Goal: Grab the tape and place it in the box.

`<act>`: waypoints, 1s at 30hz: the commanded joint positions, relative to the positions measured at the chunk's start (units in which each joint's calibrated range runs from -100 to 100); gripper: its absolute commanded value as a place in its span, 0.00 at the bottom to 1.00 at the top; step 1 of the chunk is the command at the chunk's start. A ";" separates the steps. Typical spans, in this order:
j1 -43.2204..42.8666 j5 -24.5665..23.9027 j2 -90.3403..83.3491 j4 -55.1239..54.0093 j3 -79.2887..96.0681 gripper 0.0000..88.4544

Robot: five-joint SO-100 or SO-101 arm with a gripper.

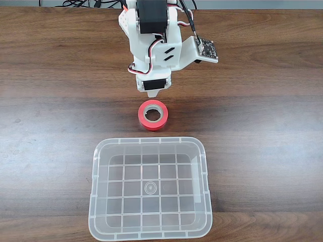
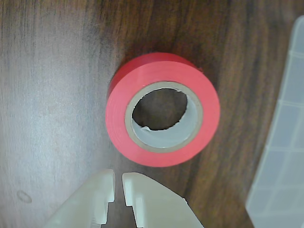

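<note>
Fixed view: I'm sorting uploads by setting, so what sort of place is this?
Probably a desk or hobby workbench: a dark wood-grain tabletop, cables along its far edge, and a small white 3D-printed-looking arm.

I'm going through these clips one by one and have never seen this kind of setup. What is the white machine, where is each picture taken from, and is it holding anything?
The white and black machine is a small robot arm standing on a wooden table. One picture comes from a fixed camera looking down on the table. The other comes from a camera riding on the arm's wrist, so it looks down past the claw, whose two pale fingers show at the bottom edge, nearly closed with only a thin gap.

On the table lie a red roll of tape, flat with its hole facing up, and a clear plastic box, which has nothing in it. The tape sits between the arm and the box.

Nothing is held: the claw hovers just short of the tape, not around it.
</note>
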 commanded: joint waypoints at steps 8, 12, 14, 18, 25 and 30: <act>0.91 0.52 3.21 -3.50 -0.81 0.07; 1.13 1.62 1.84 -5.12 6.02 0.16; 1.27 1.68 0.55 -5.98 8.12 0.16; 1.13 1.73 -1.78 -7.09 10.92 0.16; 0.69 3.26 -2.59 -12.14 14.52 0.16; 0.61 4.31 -2.67 -12.66 14.08 0.17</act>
